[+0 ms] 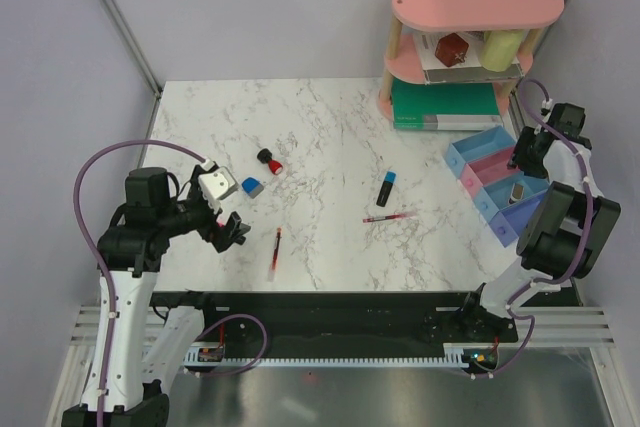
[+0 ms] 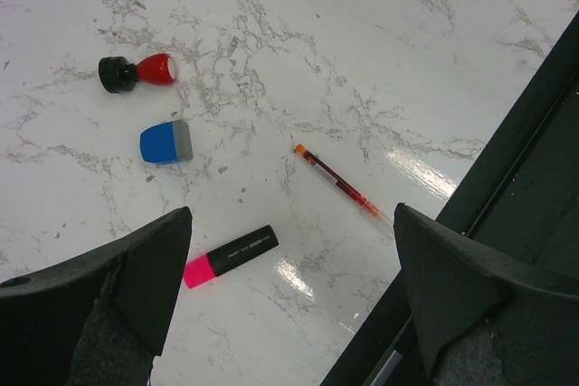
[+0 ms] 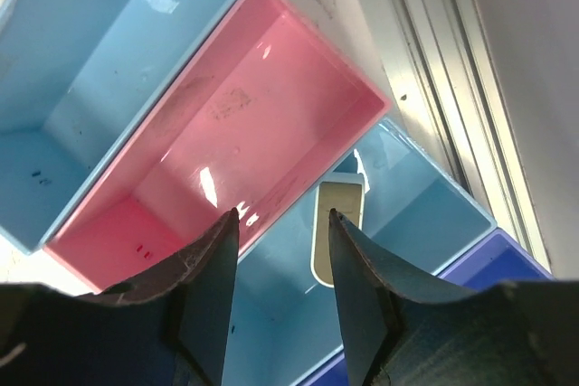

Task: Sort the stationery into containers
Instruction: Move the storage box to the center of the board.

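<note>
L hand (image 1: 233, 234), spread wide & empty, hovers over pink-cap marker (image 2: 231, 255) on table (image 2: 362, 42), whose long axis runs nearly finger-to-finger (needs wrist turn, prob.); R hand (image 3: 283, 216) part-open, empty, over containers (image 3: 271, 106)

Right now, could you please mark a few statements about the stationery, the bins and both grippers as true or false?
1. The left gripper is open and empty. True.
2. The pink bin holds a marker. False: nothing lies in it.
3. The blue eraser lies on the table near the red-black stub, not touching it. True.
4. The right gripper hangs above the blue eraser. False: it hangs above the pink bin and the light blue bin, jaws apart with nothing between them.
5. A small pale item lies in the light blue bin. True.
</note>
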`<state>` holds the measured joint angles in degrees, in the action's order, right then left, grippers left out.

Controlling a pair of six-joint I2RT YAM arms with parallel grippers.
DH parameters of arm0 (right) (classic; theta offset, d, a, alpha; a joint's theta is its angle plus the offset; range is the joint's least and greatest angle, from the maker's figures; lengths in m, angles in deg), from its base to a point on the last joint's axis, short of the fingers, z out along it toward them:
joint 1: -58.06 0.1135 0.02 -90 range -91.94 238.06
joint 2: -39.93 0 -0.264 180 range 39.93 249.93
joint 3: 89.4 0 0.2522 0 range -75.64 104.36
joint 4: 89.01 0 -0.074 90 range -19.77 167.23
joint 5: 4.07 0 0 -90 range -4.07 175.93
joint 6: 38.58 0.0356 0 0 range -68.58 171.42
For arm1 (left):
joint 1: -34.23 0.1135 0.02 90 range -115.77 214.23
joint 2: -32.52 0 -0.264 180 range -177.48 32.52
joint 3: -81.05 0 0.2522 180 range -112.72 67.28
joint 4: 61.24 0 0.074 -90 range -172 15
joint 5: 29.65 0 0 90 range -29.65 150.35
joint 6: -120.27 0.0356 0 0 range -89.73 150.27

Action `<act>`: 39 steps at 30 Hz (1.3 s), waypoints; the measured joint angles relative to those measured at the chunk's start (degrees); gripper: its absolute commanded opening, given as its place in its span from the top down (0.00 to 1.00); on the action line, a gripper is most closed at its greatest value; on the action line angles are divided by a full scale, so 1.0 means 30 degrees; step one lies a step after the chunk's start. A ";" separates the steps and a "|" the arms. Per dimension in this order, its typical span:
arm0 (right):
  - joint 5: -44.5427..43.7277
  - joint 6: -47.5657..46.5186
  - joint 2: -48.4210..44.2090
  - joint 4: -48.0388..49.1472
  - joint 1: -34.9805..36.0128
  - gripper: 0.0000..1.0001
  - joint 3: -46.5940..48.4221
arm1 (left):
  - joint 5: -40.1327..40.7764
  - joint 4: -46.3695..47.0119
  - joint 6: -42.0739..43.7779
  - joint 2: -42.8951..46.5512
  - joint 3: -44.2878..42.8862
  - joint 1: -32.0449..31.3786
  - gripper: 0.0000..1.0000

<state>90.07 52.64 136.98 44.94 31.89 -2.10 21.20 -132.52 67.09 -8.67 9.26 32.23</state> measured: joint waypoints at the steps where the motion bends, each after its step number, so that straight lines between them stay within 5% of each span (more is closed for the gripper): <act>1: -0.0146 0.0197 -0.0051 0.0226 0.0029 0.48 -0.0124 | 0.0000 -0.0022 -0.0007 -0.0007 -0.0036 0.0000 0.00; 19: -0.2747 0.0867 0.1749 0.1807 0.1821 0.50 -0.0648 | 0.0000 -0.0087 0.0000 -0.0117 -0.0124 0.0000 0.00; 39: -0.5253 -0.0568 0.2484 0.2106 0.7431 0.52 -0.0612 | -0.0007 -0.0386 -0.0007 0.0138 -0.0423 0.0000 0.00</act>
<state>74.31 50.93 144.44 51.26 54.18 -3.94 21.17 -133.68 67.07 -8.26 8.00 32.23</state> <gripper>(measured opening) 0.479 0.994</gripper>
